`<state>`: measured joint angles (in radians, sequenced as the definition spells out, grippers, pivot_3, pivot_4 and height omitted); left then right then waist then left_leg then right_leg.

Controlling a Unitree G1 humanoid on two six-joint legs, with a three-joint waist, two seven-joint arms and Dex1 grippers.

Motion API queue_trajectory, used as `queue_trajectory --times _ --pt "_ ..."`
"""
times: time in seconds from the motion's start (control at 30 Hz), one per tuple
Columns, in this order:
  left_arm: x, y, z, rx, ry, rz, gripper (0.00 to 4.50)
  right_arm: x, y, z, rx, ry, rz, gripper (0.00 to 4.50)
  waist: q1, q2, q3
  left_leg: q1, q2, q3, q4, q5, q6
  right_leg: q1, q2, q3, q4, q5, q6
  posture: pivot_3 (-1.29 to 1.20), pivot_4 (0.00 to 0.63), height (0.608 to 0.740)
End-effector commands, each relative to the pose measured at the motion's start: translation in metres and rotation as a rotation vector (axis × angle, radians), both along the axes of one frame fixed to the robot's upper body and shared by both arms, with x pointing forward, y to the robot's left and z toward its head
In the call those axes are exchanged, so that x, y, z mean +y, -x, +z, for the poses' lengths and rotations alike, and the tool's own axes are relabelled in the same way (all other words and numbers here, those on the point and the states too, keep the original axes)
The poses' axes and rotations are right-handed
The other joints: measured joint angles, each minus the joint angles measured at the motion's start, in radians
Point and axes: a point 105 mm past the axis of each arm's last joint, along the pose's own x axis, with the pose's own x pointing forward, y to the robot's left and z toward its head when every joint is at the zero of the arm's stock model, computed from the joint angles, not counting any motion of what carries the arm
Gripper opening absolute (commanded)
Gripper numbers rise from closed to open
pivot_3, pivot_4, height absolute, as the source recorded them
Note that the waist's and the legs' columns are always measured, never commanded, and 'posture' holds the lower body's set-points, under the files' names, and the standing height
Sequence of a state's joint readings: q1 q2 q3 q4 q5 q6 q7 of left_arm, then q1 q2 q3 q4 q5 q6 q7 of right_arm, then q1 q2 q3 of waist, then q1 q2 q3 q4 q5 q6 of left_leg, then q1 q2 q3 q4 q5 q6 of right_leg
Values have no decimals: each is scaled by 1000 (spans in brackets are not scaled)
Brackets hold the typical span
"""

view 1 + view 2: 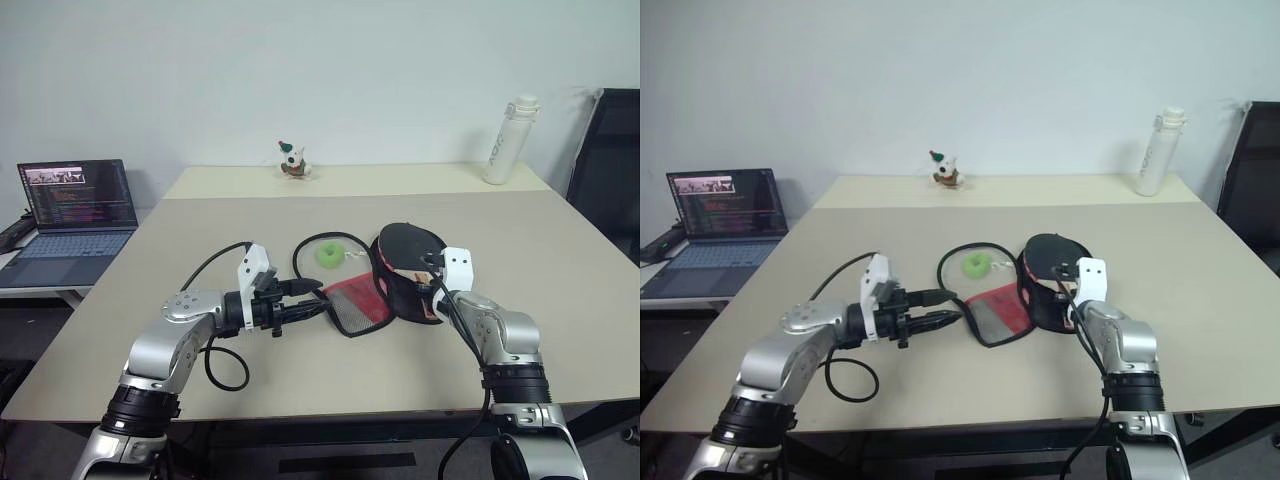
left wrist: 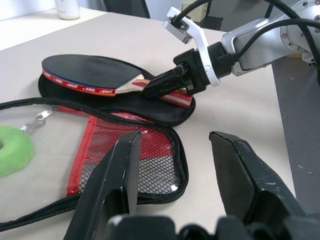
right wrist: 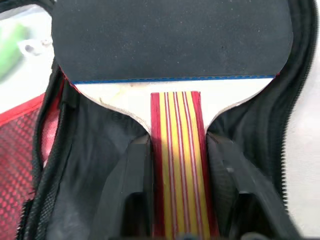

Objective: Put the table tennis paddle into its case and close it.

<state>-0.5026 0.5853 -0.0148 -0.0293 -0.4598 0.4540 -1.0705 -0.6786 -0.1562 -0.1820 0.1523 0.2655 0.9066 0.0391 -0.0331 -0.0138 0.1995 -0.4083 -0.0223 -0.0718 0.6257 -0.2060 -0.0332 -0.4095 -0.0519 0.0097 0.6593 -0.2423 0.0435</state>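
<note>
The right gripper point(image 3: 175, 190) is stretched forward and tipped a little down. Its two fingers point(image 3: 130, 190) are seen on each side of the paddle's point(image 2: 90, 75) handle, right against it, but whether they squeeze it cannot be told. The handle points back at this gripper, and the round black face points away from it. So the paddle's long line runs the same way as the gripper. The paddle is laid in the open half of the case point(image 2: 150, 107), just under the gripper.

The left gripper point(image 1: 305, 297) is held almost flat and is pointed across toward the right one. Its fingers point(image 2: 115, 185) are spread apart with nothing between them. Just past its tips the case's mesh flap point(image 1: 357, 303) is laid open on the table point(image 1: 560, 270). A green ring point(image 1: 330, 254) is seen a bit farther out, within the flap's black rim.
</note>
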Motion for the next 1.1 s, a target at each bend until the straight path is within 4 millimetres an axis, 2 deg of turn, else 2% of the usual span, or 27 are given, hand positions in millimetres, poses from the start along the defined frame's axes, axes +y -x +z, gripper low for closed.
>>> queue_trajectory --times 0.03,0.13,0.27,0.33,0.4,0.47,0.6,0.73,0.9,1.1 --pt "1 2 8 -43 1 8 2366 4 2 20 -83 19 14 3038 0 0 0 0 0 0 0 0 0 0 0 0 0 0 0 0 150 740" --pt "6 -2 7 -45 5 45 2366 14 9 26 -108 58 77 4010 0 0 0 0 0 0 0 0 0 0 0 0 0 0 1 0 150 740" --pt "19 -15 2 -56 -28 150 2366 30 28 43 -154 58 253 4010 1 0 0 0 0 0 0 0 0 0 0 0 0 -2 4 0 150 740" --pt "34 -28 -5 -50 -69 246 2366 43 51 64 -212 52 444 4010 1 0 0 0 0 -1 0 0 0 0 0 0 0 -3 4 0 150 740" --pt "43 -36 -12 -39 -101 298 2366 45 71 77 -244 91 586 4010 1 0 0 0 0 -1 1 0 0 0 0 0 0 -3 4 0 150 740" --pt "48 -42 -16 -26 -115 329 2366 42 81 85 -258 114 657 4010 1 -1 -1 0 0 -2 1 0 0 1 0 -2 -1 -3 5 0 150 740" --pt "57 -56 -30 19 -142 400 1474 39 102 112 -312 30 796 4039 3 -2 0 0 0 -3 1 0 0 1 0 -3 -1 -3 5 0 150 740" --pt "55 -67 -40 36 -165 425 13 26 102 115 -306 75 782 4039 4 -3 0 0 0 -2 1 0 0 2 -1 -2 -2 -3 5 0 150 740" --pt "38 -85 -50 68 -128 444 13 20 101 115 -307 95 767 4039 6 -4 0 -1 0 -2 2 0 0 2 -1 -3 -1 -3 5 0 150 740" --pt "8 -94 -64 111 -80 389 13 17 114 101 -262 139 826 4039 6 -6 1 -2 -1 -2 2 0 0 1 -1 -3 -2 -2 5 0 150 740"
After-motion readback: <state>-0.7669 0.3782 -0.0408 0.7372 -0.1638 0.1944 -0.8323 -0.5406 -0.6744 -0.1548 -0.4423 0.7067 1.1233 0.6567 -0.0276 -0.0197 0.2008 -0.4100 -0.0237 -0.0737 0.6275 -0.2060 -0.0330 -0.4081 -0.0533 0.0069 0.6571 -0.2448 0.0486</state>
